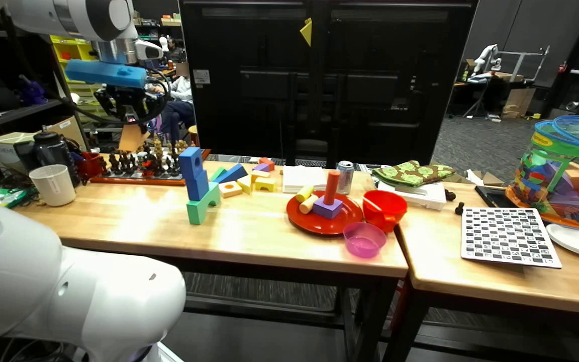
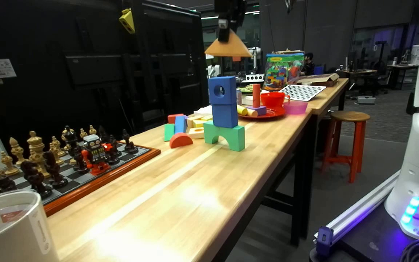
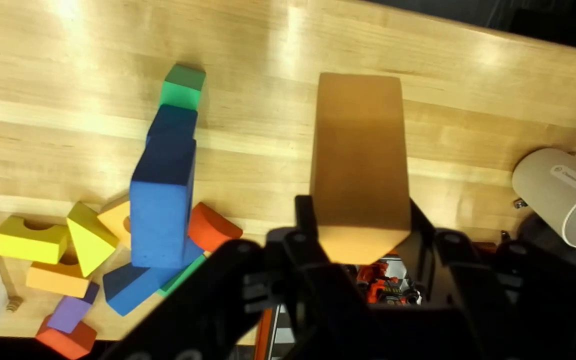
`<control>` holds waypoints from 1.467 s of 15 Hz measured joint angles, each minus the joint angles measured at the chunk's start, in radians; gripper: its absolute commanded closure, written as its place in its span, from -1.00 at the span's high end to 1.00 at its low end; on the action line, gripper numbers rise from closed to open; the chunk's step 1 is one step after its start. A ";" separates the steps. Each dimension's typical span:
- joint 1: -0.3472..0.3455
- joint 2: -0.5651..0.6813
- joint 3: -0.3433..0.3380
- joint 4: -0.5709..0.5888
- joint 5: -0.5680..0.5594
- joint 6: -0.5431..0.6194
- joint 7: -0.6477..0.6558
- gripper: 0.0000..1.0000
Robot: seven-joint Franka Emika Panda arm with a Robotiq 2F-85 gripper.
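Orange triangular block (image 2: pixel 235 47) hangs pinched near its peak in gripper (image 3: pixel 362 220), jaws closed to block's thickness. Below gripper, off to one side: blue blocks (image 2: pixel 225 111) on green arch (image 2: pixel 235 135). Low sideways swing could clip, topple them; bump might twist block in grip.

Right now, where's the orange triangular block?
The orange triangular block is held in the gripper, right of centre in the wrist view, with stacked blue blocks to its left, a white cup to its right.
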 measured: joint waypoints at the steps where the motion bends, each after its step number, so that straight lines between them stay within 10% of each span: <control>1: -0.008 0.000 0.005 0.004 -0.002 -0.008 0.014 -0.67; 22: -0.128 0.162 0.024 0.175 -0.104 -0.075 0.076 -0.67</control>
